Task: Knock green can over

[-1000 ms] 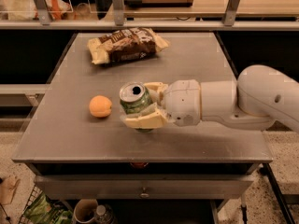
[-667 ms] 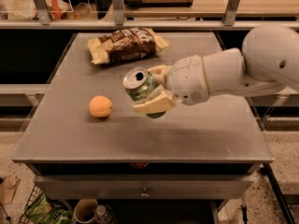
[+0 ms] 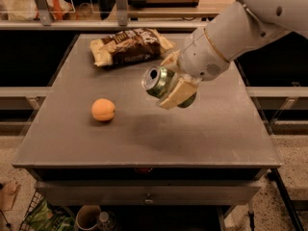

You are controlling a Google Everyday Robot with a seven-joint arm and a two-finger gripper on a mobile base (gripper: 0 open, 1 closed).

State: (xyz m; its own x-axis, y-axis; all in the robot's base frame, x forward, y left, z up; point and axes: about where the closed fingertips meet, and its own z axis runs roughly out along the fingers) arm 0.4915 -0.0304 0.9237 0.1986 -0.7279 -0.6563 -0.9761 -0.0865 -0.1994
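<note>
The green can (image 3: 162, 83) is held in my gripper (image 3: 174, 79) above the middle of the grey table (image 3: 144, 134). It is tilted on its side, its silver top with the dark mouth hole facing left toward the camera. My pale fingers (image 3: 176, 93) are shut on the can's body, one above and one below. The white arm comes in from the upper right. The can hangs clear of the table top and throws a faint shadow below.
An orange fruit (image 3: 103, 109) lies on the table to the left of the can. A brown snack bag (image 3: 129, 45) lies at the table's back. A shelf rail (image 3: 120, 23) runs behind the table. A drawer front (image 3: 149, 194) is under the front edge.
My gripper has lifted the can up off the table and carried it back and slightly right. The can has tilted further onto its side. The orange and the bag have not moved.
</note>
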